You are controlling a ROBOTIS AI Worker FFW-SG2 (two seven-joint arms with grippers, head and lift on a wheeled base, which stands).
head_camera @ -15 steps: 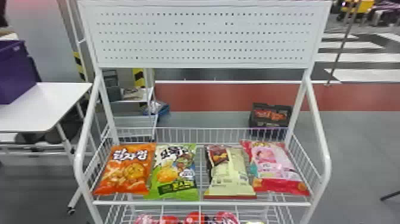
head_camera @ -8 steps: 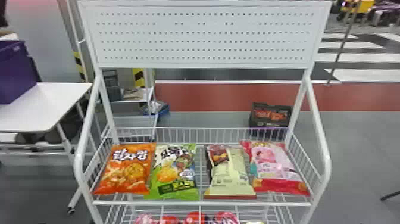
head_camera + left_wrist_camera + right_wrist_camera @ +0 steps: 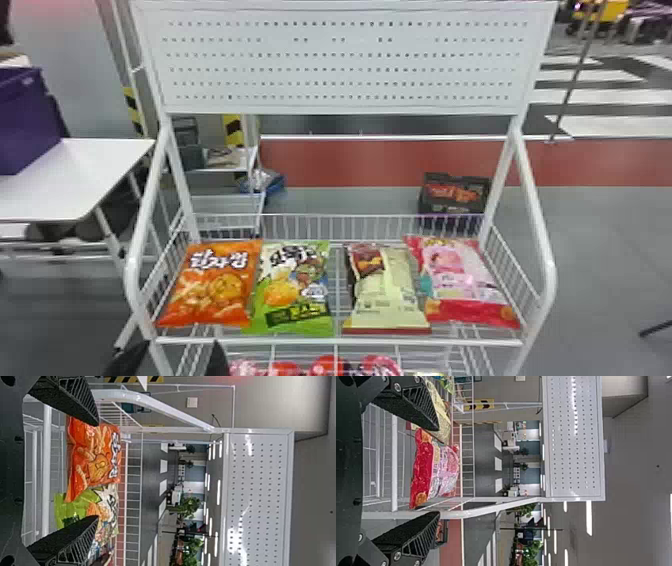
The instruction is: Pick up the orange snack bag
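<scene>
Above orange bag point(image 3: 212, 287): open | obstacles: front rail point(image 3: 300, 342), left tube point(image 3: 131, 270) (curved)

The orange bag point(image 3: 210, 290) has white lettering. One bag point(image 3: 295, 295) is bright green and cream; the next point(image 3: 385, 290), pale yellow with dark red-brown; the last point(image 3: 460, 280), pink with red edges. The rack point(image 3: 340, 342) is white, its panel point(image 3: 345, 62) dotted in dark rows. The bin point(image 3: 30, 120) is purple, the left gripper point(image 3: 181, 345) black.
</scene>
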